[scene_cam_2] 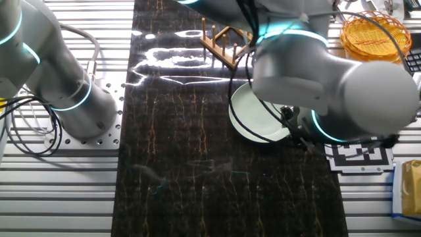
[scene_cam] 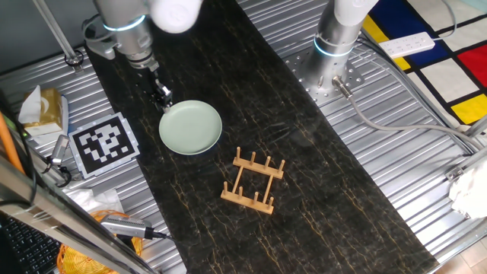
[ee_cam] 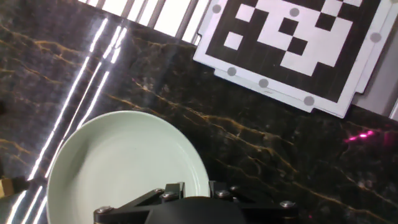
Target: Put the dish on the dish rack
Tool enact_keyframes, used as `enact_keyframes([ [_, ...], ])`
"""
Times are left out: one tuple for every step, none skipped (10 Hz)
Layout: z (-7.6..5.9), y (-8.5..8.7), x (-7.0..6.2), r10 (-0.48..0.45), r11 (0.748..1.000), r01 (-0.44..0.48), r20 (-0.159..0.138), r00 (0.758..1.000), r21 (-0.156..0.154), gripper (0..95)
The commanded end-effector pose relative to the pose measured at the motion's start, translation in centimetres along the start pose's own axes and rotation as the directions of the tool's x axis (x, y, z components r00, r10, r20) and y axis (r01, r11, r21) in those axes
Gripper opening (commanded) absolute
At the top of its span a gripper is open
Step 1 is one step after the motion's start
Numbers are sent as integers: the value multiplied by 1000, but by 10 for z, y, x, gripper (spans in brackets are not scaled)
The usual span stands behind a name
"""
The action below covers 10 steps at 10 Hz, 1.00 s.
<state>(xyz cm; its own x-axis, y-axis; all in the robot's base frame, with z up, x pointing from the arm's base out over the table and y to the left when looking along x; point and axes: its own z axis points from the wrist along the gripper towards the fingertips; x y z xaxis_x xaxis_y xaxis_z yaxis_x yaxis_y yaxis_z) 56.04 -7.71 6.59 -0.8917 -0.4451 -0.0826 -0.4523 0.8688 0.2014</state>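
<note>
The pale mint-green dish (scene_cam: pixel 190 128) lies on the dark marble strip left of centre. It also shows in the other fixed view (scene_cam_2: pixel 253 115) and in the hand view (ee_cam: pixel 124 168). My gripper (scene_cam: pixel 162 99) is at the dish's far-left rim. In the hand view the gripper (ee_cam: pixel 196 186) has one finger on each side of the rim and looks closed on it. The light-wood dish rack (scene_cam: pixel 253 180) with upright pegs stands to the dish's near right, apart from it. It shows at the top of the other fixed view (scene_cam_2: pixel 223 41).
A black-and-white marker card (scene_cam: pixel 104 143) lies left of the dish and shows in the hand view (ee_cam: pixel 292 43). A second arm's base (scene_cam: pixel 335 57) stands at the back right. An orange basket (scene_cam_2: pixel 375 33) and clutter (scene_cam: pixel 42 106) sit along the table's left side.
</note>
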Motion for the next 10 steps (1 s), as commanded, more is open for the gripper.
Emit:
enact_keyframes([
  [1, -2, -1, 53, 998, -54, -31, 998, -18, 190],
  [1, -2, -1, 34, 998, -38, -87, 996, -50, 190],
  [1, -2, -1, 12, 997, -20, -112, 994, -71, 190],
  [1, -2, -1, -32, 992, 12, -164, 986, -124, 190],
  [1, -2, -1, -65, 989, 38, -192, 979, -141, 190],
  [1, -2, -1, -97, 984, 60, -220, 971, -167, 190],
  [4, -3, 0, -105, 986, 69, -236, 966, -155, 190],
  [14, -7, 1, -107, 987, 75, -242, 964, -139, 190],
  [21, -9, 1, -112, 987, 79, -243, 964, -139, 190],
  [30, -11, 2, -110, 988, 78, -252, 962, -134, 190],
])
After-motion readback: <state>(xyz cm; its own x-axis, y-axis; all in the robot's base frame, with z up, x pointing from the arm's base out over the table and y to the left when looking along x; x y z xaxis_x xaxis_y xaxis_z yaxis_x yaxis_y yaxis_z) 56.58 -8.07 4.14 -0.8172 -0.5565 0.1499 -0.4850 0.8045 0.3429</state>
